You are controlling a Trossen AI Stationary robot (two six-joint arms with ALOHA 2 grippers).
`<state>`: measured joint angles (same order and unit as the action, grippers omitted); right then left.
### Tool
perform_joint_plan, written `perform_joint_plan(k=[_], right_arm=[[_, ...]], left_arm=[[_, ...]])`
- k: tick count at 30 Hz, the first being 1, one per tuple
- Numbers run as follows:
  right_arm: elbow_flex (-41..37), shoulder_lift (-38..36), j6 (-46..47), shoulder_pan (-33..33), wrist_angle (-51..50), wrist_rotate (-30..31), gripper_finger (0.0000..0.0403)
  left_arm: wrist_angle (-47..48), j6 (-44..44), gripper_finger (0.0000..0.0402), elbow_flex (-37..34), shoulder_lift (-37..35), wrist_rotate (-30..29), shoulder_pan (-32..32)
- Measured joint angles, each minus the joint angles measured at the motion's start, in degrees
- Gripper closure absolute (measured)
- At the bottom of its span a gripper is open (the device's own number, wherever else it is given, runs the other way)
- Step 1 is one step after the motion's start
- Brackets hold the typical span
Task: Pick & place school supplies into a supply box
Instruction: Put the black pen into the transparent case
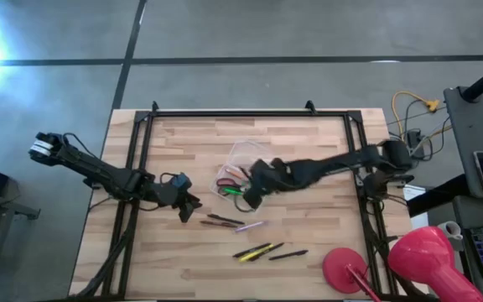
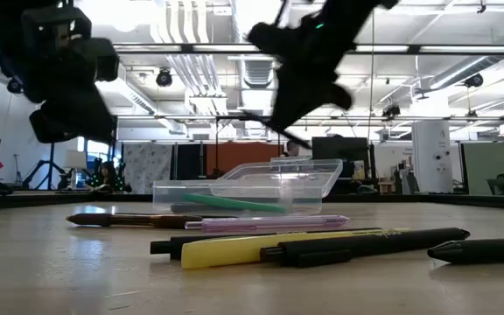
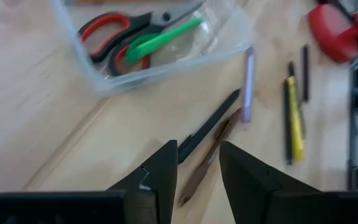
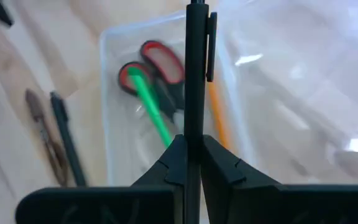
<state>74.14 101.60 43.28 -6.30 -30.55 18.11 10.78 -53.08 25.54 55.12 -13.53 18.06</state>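
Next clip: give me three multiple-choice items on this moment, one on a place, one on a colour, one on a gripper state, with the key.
1. Where are the small red-handled scissors?
A. Inside the clear plastic supply box
B. On the bare wood beside the yellow pen
C. In the left gripper

2. What colour is the pen lying in the box by the scissors?
A. Blue
B. Green
C. White

3. What is the right gripper doing?
A. Open and empty
B. Shut on a dark pen
C. Shut on the scissors

Key:
1 A: both wrist views show the scissors within the box walls.
2 B: the green pen crosses the scissor handles.
3 B: the right wrist view shows the fingers clamped on the dark pen above the box, while the left gripper is open over the table.
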Motion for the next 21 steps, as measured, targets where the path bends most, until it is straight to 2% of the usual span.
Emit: perform_joint_plan(k=[4,7,12,17,21], right_arm=[[4.5,6.5,-3.8,5.7,-0.2,-14.3,0.0386],[8.4,12.4,-5.7,8.5,-0.7,-23.0,0.0364],[15.9,19.3,-7.2,9.5,-4.6,-22.7,0.0309],[20.0,20.1,-13.0,9.6,-11.5,-22.6,0.0268],[20.9,18.7,-19.7,8.2,-15.9,-20.9,0.0249]], left_arm=[[-0.2,0.0,0.0297,-0.6,1.1,0.0,0.0],[-0.3,0.0,0.0297,-0.4,2.0,0.0,-0.1],[-0.2,0.0,0.0297,0.7,2.7,-0.1,0.0],[-2.6,1.5,0.0297,1.2,4.3,-0.2,0.0],[-6.6,7.9,0.0297,1.0,8.3,0.0,0.0]])
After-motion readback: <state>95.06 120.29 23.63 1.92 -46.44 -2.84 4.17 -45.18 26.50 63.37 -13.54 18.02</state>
